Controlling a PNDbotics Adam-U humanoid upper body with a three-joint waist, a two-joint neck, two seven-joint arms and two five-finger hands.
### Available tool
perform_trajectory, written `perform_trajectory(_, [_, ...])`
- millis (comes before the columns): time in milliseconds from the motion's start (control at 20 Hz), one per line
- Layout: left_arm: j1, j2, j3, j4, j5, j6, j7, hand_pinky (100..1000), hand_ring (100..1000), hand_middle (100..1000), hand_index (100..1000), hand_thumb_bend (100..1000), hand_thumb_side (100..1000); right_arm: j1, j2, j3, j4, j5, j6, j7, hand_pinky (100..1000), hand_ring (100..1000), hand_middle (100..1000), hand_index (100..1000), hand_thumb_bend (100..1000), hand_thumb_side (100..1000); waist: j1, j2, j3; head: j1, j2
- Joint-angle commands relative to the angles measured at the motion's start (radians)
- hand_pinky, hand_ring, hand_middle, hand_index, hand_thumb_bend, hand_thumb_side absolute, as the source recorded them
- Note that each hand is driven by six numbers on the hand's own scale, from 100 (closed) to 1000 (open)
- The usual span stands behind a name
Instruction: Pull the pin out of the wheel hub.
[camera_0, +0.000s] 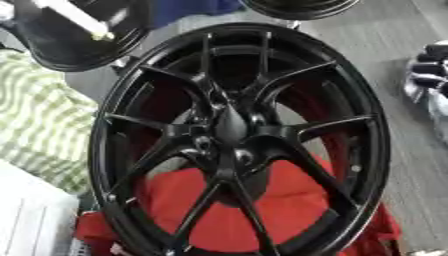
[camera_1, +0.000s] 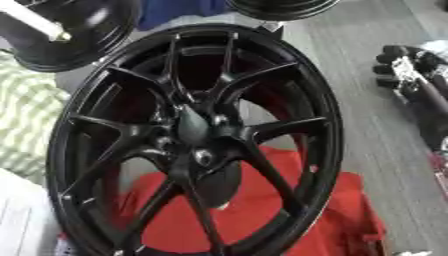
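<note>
No text, label, brand, number or sign can be read anywhere. The black wheel (camera_0: 236, 140) shows no lettering on its rim, spokes or hub. The red cloth (camera_0: 219, 210) beneath it and the green checked cloth (camera_0: 39, 115) beside it carry no print.
</note>
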Motion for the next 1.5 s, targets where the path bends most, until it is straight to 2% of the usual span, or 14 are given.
perform_trajectory(50, [0.083, 0.099, 0.086, 0.005, 0.03, 0.007, 0.072, 709, 480, 254, 438, 169, 100, -0.005, -0.028, -0.024, -0.011, 0.004, -0.008, -0.016, 785, 777, 729, 771, 135, 580, -0.01, -0.036, 0.01, -0.014, 0.004])
perform_trajectory(200, [0.204, 0.112, 0.142, 0.028, 0.042, 0.011, 0.138, 706, 478, 263, 450, 191, 100, -0.006, -0.027, -0.035, -0.015, 0.0, -0.013, -0.027, 784, 777, 730, 771, 135, 575, -0.02, -0.043, 0.027, -0.028, 0.009])
perform_trajectory(400, [0.321, 0.097, 0.186, 0.042, 0.044, 0.019, 0.205, 705, 478, 272, 462, 225, 100, -0.008, -0.026, -0.043, -0.017, -0.003, -0.017, -0.036, 784, 777, 730, 770, 133, 573, -0.031, -0.041, 0.038, -0.035, 0.014])
perform_trajectory(450, [0.341, 0.09, 0.194, 0.044, 0.043, 0.021, 0.218, 707, 483, 291, 478, 287, 100, -0.009, -0.026, -0.044, -0.017, -0.003, -0.017, -0.037, 784, 777, 730, 770, 133, 573, -0.032, -0.04, 0.039, -0.034, 0.013])
perform_trajectory(550, [0.378, 0.075, 0.204, 0.05, 0.038, 0.026, 0.233, 744, 545, 417, 578, 468, 101, -0.009, -0.025, -0.047, -0.017, -0.002, -0.017, -0.04, 783, 777, 730, 770, 133, 574, -0.035, -0.037, 0.042, -0.034, 0.007])
perform_trajectory(600, [0.395, 0.066, 0.207, 0.052, 0.035, 0.028, 0.229, 770, 603, 502, 658, 546, 163, -0.01, -0.024, -0.049, -0.017, -0.001, -0.017, -0.042, 783, 777, 731, 771, 133, 574, -0.036, -0.036, 0.044, -0.034, 0.002])
perform_trajectory(650, [0.411, 0.057, 0.212, 0.055, 0.034, 0.03, 0.225, 801, 695, 644, 754, 666, 271, -0.012, -0.024, -0.051, -0.017, 0.0, -0.018, -0.043, 783, 778, 731, 771, 133, 573, -0.037, -0.034, 0.045, -0.034, -0.002])
perform_trajectory(700, [0.426, 0.047, 0.219, 0.057, 0.035, 0.031, 0.227, 811, 732, 707, 798, 731, 340, -0.013, -0.024, -0.052, -0.018, 0.001, -0.018, -0.045, 783, 778, 731, 771, 133, 573, -0.038, -0.032, 0.046, -0.033, -0.005])
perform_trajectory(750, [0.441, 0.036, 0.225, 0.058, 0.036, 0.03, 0.234, 814, 748, 739, 825, 776, 368, -0.013, -0.024, -0.052, -0.018, 0.002, -0.018, -0.045, 783, 778, 731, 771, 133, 574, -0.038, -0.031, 0.046, -0.033, -0.007])
perform_trajectory(800, [0.455, 0.024, 0.232, 0.06, 0.039, 0.032, 0.244, 813, 749, 740, 827, 784, 428, -0.013, -0.024, -0.053, -0.018, 0.002, -0.018, -0.046, 782, 778, 731, 771, 133, 574, -0.039, -0.029, 0.046, -0.032, -0.009])
perform_trajectory(1150, [0.489, -0.014, 0.244, 0.038, 0.067, 0.032, 0.296, 799, 720, 708, 795, 778, 438, -0.013, -0.026, -0.057, -0.019, 0.003, -0.018, -0.052, 780, 777, 730, 769, 137, 569, -0.048, -0.032, 0.044, -0.023, -0.013])
perform_trajectory(1250, [0.486, -0.015, 0.245, 0.034, 0.074, 0.029, 0.313, 793, 706, 692, 783, 776, 440, -0.013, -0.025, -0.058, -0.019, 0.003, -0.019, -0.053, 779, 777, 730, 768, 171, 550, -0.049, -0.034, 0.043, -0.022, -0.018])
perform_trajectory(1350, [0.484, -0.019, 0.252, 0.017, 0.094, 0.025, 0.359, 782, 673, 651, 757, 765, 447, -0.012, -0.026, -0.06, -0.02, 0.003, -0.019, -0.054, 778, 776, 729, 768, 193, 539, -0.05, -0.036, 0.043, -0.026, -0.021])
perform_trajectory(1500, [0.489, -0.037, 0.262, -0.044, 0.152, 0.026, 0.49, 767, 642, 623, 734, 734, 451, -0.013, -0.029, -0.062, -0.022, 0.003, -0.02, -0.057, 777, 776, 729, 767, 209, 529, -0.053, -0.037, 0.045, -0.034, -0.025])
